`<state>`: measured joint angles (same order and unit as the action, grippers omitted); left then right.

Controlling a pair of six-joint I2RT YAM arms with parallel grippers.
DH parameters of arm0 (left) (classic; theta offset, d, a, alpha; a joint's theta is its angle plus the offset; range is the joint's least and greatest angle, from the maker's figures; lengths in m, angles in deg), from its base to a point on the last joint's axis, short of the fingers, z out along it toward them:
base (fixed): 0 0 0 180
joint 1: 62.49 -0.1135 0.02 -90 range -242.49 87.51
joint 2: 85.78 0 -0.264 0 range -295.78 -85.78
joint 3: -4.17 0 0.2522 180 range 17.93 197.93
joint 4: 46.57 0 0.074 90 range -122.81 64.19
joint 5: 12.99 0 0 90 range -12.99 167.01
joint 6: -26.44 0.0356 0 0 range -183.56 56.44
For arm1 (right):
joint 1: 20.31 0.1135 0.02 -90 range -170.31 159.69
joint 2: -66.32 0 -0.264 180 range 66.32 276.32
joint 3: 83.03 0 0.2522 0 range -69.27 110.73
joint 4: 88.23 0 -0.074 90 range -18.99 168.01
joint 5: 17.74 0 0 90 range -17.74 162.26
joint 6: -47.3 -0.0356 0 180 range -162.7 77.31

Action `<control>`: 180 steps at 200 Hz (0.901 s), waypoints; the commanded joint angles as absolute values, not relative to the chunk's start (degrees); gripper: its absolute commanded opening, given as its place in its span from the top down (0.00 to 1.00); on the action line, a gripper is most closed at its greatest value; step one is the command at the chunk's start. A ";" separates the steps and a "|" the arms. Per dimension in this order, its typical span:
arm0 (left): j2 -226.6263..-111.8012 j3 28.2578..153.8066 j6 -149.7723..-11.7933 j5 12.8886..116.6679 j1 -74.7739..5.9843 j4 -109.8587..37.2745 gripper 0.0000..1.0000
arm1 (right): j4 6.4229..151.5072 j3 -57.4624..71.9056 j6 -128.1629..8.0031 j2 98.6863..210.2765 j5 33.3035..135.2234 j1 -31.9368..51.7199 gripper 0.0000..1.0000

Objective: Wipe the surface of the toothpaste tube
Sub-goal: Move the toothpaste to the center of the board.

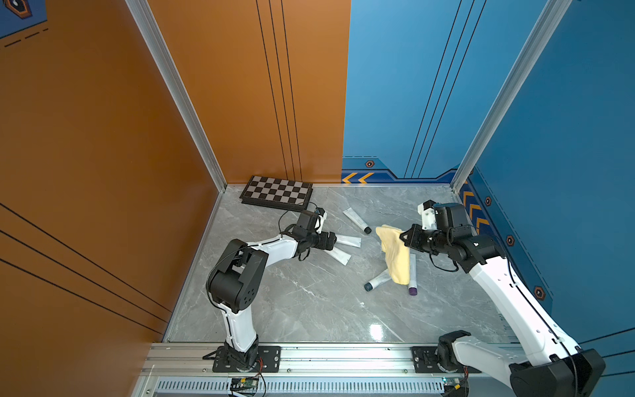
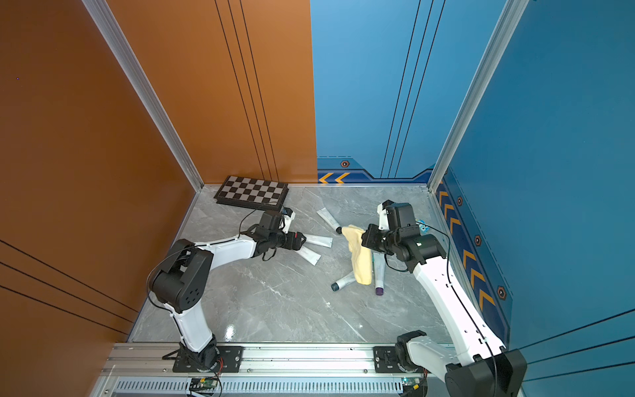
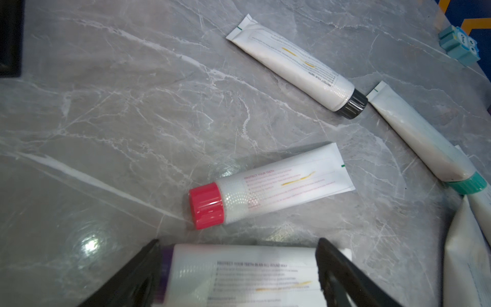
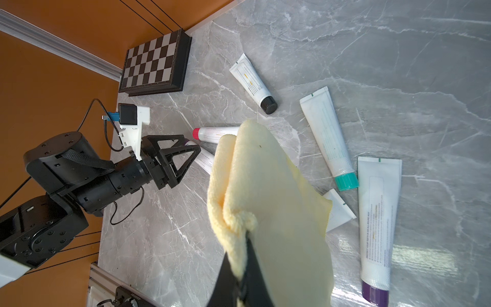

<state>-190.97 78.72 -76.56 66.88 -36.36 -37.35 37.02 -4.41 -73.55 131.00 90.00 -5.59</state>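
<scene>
Left hand [image 3: 238, 243]: fingers apart, toothpaste tube [image 3: 239, 276] flat on worktop [image 3: 106, 106] between them, unclamped | Right hand [image 1: 404, 237]: clamped on yellow cloth [image 4: 265, 186] hanging from it | Handling: tube likely light, soft, slick; grip gently near the stiffer cap end, leaving the body bare for wiping.

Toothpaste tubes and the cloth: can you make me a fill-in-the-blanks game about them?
1. The right gripper pinches a ___ cloth.
2. The left gripper has its jaws ___ over a purple-capped tube.
3. The neighbouring tube has a ___ cap.
Missing words: yellow; open; red.
</scene>
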 commanded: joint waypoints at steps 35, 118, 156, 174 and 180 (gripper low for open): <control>-194.39 85.22 -71.03 66.51 -36.84 -31.21 0.08 | 37.14 -5.82 -72.37 130.05 90.47 -5.01 1.00; -200.55 91.61 -68.84 61.62 -38.23 -24.72 0.09 | 37.19 -7.01 -72.29 128.29 90.43 -5.10 1.00; -196.74 85.62 -70.13 60.31 -38.02 -24.90 0.09 | 37.45 -7.13 -72.23 128.23 91.16 -5.08 1.00; -194.33 82.67 -70.57 60.35 -37.58 -24.90 0.10 | 37.62 -7.28 -72.22 127.97 91.47 -5.02 1.00; -193.46 81.43 -70.80 60.55 -37.38 -25.17 0.10 | 37.58 -7.40 -72.23 127.88 91.47 -5.02 1.00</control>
<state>-196.85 85.21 -69.65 62.26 -37.83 -27.18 37.04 -6.51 -73.50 129.19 90.22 -5.26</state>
